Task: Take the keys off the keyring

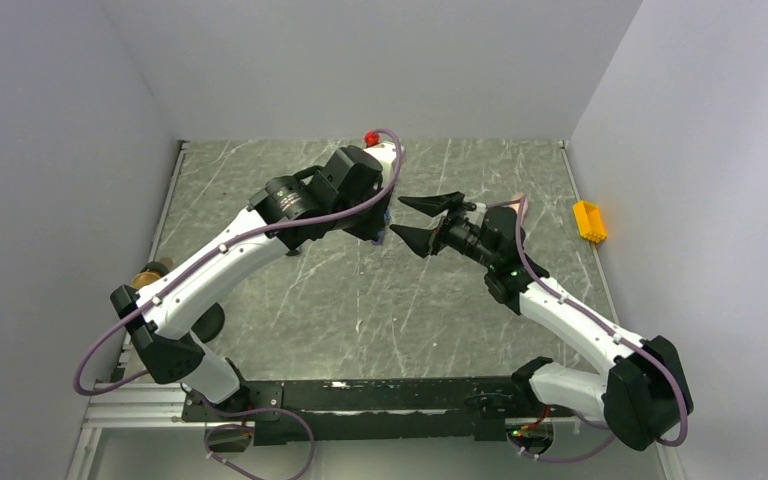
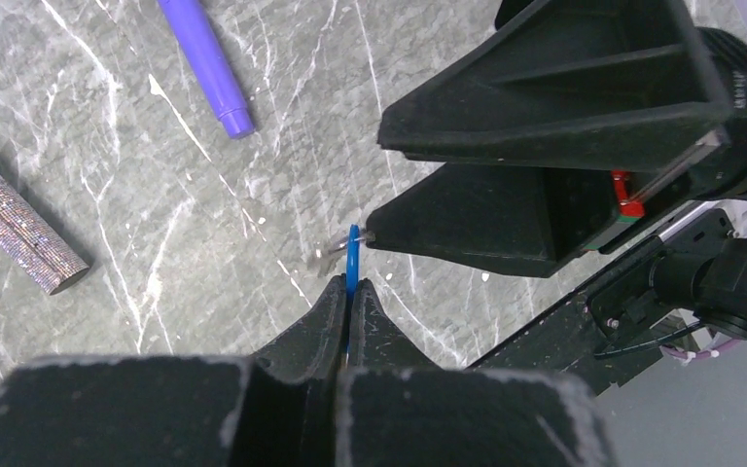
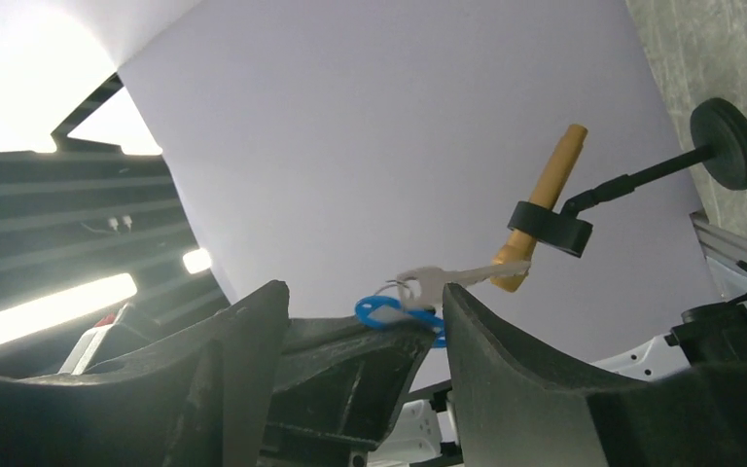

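Note:
My left gripper is shut on the keyring, a small blue plastic tag, and holds it edge-on above the table. A thin metal ring and a grey key hang off the tag's far end. In the right wrist view the tag lies on the left fingers, and the key sticks out to the right. My right gripper is open, its fingertips just short of the left fingertips and the tag, and the key's head is near its right finger. In the top view the right gripper is close to the left gripper mid-table.
A purple wand and a glittery cylinder lie on the marble table. A peach cylinder stands in a black holder at the left edge. A yellow block sits at the right edge.

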### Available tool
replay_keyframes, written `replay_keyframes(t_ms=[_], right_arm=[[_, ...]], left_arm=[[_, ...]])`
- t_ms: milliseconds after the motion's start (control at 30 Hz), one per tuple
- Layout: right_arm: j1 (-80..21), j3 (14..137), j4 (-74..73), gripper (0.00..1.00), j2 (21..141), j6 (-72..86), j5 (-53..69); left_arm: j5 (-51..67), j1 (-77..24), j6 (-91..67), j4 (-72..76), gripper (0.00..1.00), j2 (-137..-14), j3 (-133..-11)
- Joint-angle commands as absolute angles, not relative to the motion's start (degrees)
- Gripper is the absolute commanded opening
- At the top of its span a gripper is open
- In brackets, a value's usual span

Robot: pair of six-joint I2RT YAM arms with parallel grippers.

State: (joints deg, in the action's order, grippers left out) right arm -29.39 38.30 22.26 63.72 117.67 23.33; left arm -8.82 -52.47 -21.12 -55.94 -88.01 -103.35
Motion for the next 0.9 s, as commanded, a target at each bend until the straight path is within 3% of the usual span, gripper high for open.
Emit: replay_keyframes(t_ms=[0,500,867], right_arm=[[-30.4,40.2,27.3,0.64,64.9,129.1,22.9],[-33.1,41.2,30.3,0.59,68.0,130.6,23.1],[-33.1,38.7,32.2,0.80,67.6,132.3,24.4]], left_arm=[[-8.7,-52.3,-22.6,-54.3,0.00,-85.8,-103.1],[-10.1,-52.4,-23.0,-53.4,0.00,-85.9,-103.5],[-11.4,-52.4,-21.8,-53.4,0.00,-85.3,-105.2]])
